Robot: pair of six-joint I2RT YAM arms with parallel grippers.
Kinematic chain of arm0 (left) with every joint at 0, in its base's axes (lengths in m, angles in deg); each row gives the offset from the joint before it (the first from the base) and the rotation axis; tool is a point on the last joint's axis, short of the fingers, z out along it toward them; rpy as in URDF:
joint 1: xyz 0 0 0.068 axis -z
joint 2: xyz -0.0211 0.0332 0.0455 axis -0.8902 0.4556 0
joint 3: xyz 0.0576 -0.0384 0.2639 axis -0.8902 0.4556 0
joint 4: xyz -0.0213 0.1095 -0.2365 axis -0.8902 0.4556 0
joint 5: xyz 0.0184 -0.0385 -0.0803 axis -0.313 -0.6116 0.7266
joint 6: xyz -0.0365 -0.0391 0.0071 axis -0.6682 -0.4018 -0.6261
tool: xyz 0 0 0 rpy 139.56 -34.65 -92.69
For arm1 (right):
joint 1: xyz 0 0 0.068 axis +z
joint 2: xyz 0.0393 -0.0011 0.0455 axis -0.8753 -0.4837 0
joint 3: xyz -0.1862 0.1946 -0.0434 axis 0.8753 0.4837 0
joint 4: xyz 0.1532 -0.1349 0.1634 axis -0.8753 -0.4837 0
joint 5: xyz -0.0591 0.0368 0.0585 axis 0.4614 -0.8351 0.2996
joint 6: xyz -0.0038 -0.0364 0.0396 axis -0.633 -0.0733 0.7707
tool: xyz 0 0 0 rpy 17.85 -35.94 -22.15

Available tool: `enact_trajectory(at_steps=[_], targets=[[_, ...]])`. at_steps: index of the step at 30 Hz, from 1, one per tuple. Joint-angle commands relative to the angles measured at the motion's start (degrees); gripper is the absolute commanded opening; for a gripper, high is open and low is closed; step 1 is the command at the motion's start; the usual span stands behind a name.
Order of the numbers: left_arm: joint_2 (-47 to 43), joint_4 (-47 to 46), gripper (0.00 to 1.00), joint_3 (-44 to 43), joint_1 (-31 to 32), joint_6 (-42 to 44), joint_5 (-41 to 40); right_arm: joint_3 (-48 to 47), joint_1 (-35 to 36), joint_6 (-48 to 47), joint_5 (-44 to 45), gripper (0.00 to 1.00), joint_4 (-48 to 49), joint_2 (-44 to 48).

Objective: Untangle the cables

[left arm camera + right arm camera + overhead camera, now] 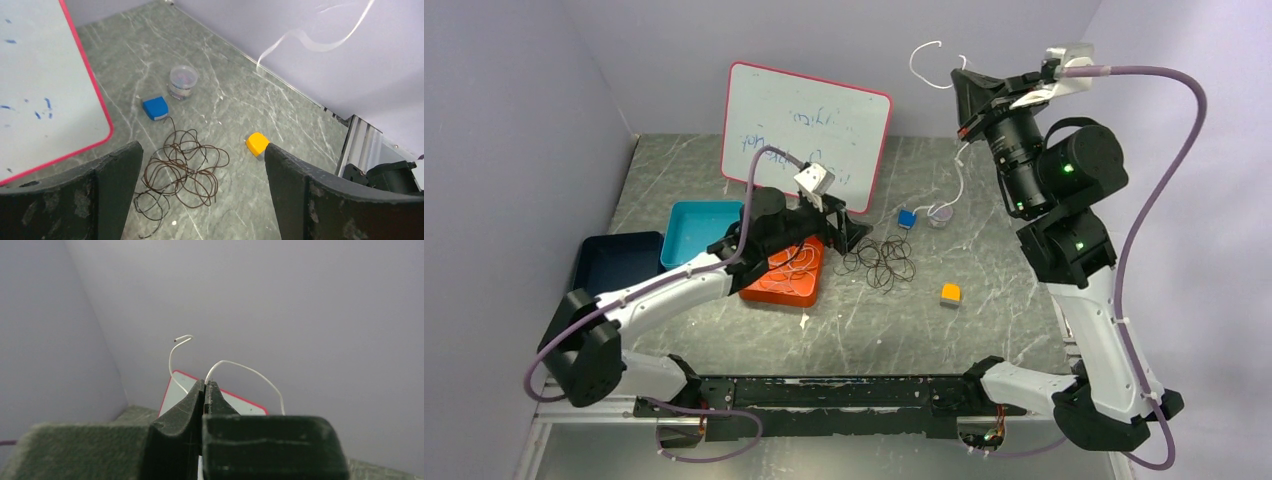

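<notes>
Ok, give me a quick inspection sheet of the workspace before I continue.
Surface: grey marbled table.
Job's things: brown cable tangle on table; white cable held aloft; more wires in orange tray.
Clutter: blue block, clear container, orange block, teal tray, dark blue tray, whiteboard.
Grippers: left gripper open, aimed at the tangle; right gripper raised, fingers shut on white cable.
Cables: purple hoses along both arms.
Surroundings: lilac walls.

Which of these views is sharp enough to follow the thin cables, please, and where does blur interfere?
Top external: soft light; the brown cable coil reads clearly, the white cable faintly against the wall. Left wrist: brown cable crisp, the airborne white cable smeared. Right wrist: white cable sharp above the shut right tool, whose near body is soft.
</notes>
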Motion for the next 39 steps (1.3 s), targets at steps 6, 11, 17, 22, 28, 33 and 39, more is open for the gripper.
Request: enact_trajectory(at_steps=[6, 11, 17, 22, 28, 33, 39], targets=[[-4.6, 2.7, 0.98, -7.7, 0.3, 8.4, -0.8, 4.1, -0.3, 7.6, -3.2, 0.0, 2.7, 0.5], [-3.5, 0.1, 0.98, -12.4, 0.3, 9.2, 1.9, 4.3, -0.3, 10.2, -5.0, 0.0, 2.9, -1.0], [0.7, -1.2, 1.0, -18.8, 0.3, 10.8, 2.4, 4.4, -0.3, 12.0, -6.4, 0.0, 3.6, -2.0], [4.1, -2.1, 1.0, -23.4, 0.3, 12.5, 4.1, 4.3, -0.4, 13.0, -7.5, 0.0, 3.7, -2.9], [6.9, -4.7, 1.0, -25.8, 0.3, 12.2, 6.4, 4.4, -0.3, 13.5, -8.0, 0.0, 3.7, -3.2], [8.5, -7.2, 0.98, -27.2, 0.4, 10.3, 9.7, 4.5, -0.3, 14.3, -8.6, 0.0, 3.3, -3.4], [10.9, -9.5, 0.97, -28.8, 0.7, 8.0, 13.1, 4.8, -0.3, 15.4, -9.5, 0.0, 3.5, -3.4]])
